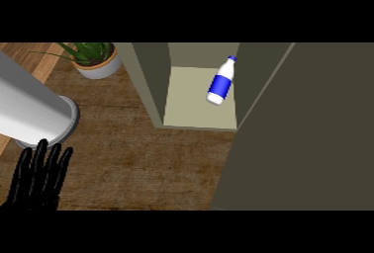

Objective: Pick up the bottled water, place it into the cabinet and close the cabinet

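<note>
Water bottle [221, 81] is inside the cabinet [194, 112], on its shelf, tilted with the cap toward the back. Cabinet door [306, 138] is open. Left hand [36, 175] rests at lower left over the table [139, 163], fingers straight and apart, holding nothing.

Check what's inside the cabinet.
Only the bottled water, blue label, tilted near the right wall of the cabinet. Its open door covers whatever lies further right.
</note>
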Action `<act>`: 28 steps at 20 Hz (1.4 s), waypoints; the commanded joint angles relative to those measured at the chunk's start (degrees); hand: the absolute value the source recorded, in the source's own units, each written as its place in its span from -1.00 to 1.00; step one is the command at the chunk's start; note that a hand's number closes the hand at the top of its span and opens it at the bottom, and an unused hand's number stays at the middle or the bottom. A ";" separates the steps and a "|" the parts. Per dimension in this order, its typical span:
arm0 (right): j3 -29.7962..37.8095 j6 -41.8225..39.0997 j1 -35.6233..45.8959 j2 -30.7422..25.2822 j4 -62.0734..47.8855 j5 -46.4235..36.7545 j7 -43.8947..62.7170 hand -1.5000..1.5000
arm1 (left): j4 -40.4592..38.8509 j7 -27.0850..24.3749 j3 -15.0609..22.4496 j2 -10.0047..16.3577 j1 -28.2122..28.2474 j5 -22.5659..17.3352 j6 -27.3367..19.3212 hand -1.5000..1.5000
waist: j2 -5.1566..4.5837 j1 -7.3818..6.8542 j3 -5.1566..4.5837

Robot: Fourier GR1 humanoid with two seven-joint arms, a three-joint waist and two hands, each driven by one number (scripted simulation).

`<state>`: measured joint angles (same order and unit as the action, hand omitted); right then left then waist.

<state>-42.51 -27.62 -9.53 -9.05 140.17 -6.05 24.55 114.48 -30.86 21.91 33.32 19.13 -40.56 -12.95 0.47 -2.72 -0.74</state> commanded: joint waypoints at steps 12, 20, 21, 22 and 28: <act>-2.60 7.74 7.93 8.53 -6.85 -1.19 2.71 1.00 | 0.10 -0.97 -1.66 0.86 0.76 -1.27 3.06 -1.00 | -1.17 -1.94 -0.10; -1.82 7.22 6.48 8.55 -9.12 6.44 2.93 1.00 | 0.09 -1.27 -2.82 2.59 1.36 -1.81 5.64 -1.00 | -2.40 -4.90 -0.12; -2.52 6.84 5.70 8.56 -10.10 8.38 3.88 1.00 | 0.62 -1.28 -2.89 3.07 1.71 -1.61 5.91 -1.00 | -2.35 -5.36 -0.06; -3.16 5.01 5.23 8.57 -11.85 11.35 4.38 1.00 | 0.63 -1.03 -3.24 2.77 0.81 -2.50 6.22 -1.00 | -3.07 -5.95 -0.07; -3.22 3.22 2.92 8.63 -15.85 25.52 8.13 1.00 | 0.74 -0.86 -3.22 4.05 0.62 -2.90 8.89 -1.00 | -3.52 -7.56 -0.07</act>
<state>-41.36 -30.68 -8.09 -8.15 134.19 15.68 29.06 115.26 -31.81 18.95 36.73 19.85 -43.04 -5.43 -2.72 -9.61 -0.90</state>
